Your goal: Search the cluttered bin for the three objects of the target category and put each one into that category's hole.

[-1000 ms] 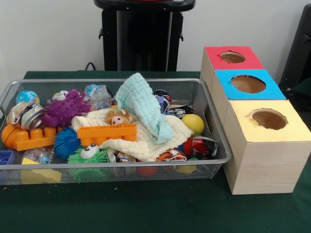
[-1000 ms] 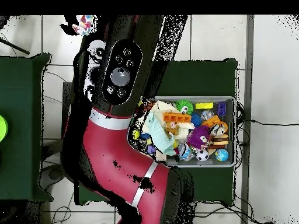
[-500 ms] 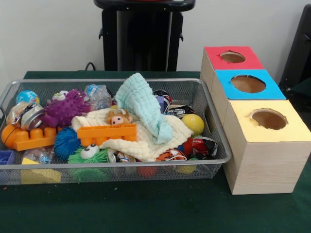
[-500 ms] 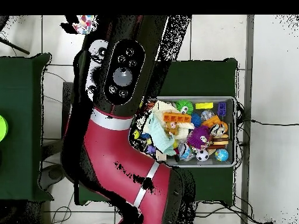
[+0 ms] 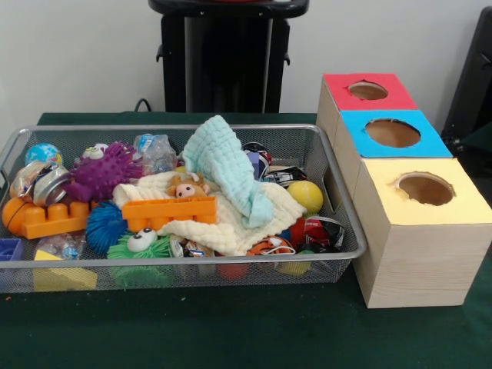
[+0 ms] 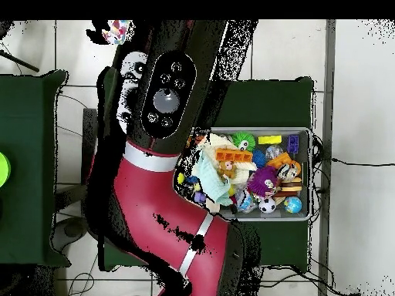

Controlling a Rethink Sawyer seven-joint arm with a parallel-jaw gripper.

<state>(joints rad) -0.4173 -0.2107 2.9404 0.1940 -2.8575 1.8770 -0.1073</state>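
Gripper itself not visible in either view; can't tell whether the fingers are apart or together. Overhead view: the red and black arm is bulky, glossy and rounded, hiding the boxes and the bin's edge on that side. At the picture's top edge a crinkly wrapper, white with red, blue and yellow blotches, shows beside the arm's end; what holds it is hidden.

Front view: no arm, only the black pedestal behind the desk, which has a dark green cloth top. Wire-mesh bin, silver with a rounded rim, is packed full: mint waffle cloth draped over a cream cloth, orange plastic brick on top, spiky purple ball, blue bristly ball, smooth yellow ball, clear crinkly wrapper at the far side. Things under the cloths are hidden.

Three wooden boxes stand in a row just beside the bin: red top, blue top, yellow top, each with a round hole. Open desk space in front of the bin.
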